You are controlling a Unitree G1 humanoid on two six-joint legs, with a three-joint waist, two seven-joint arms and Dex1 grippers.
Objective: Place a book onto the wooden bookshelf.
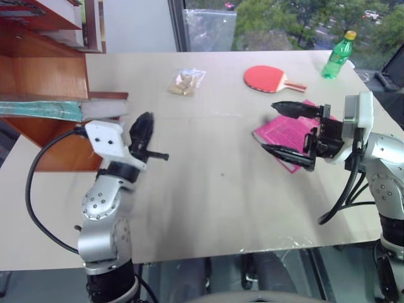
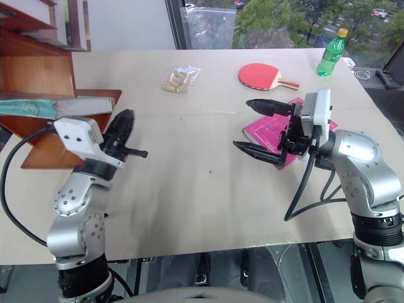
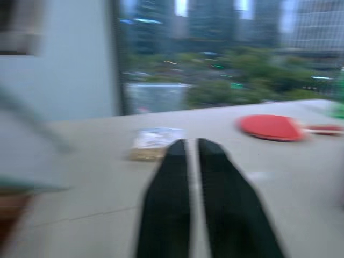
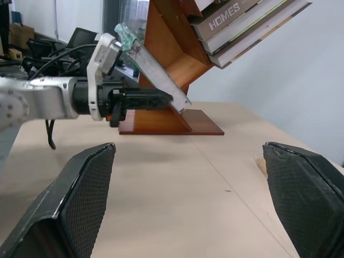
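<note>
your book (image 1: 41, 108) already lies on the bookshelf (image 1: 44, 76) at upper left, so the left fingers (image 3: 188, 177) are clenched empty and the right fingers (image 4: 80, 199) spread.

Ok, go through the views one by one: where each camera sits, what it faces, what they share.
Head pair: looks down over the table; left end effector shut, right end effector open over the pink book.
Left wrist: faces the window past the paddle.
Right wrist: faces the wooden bookshelf, the book and the left end effector.
Shared: paddle, bookshelf.
</note>
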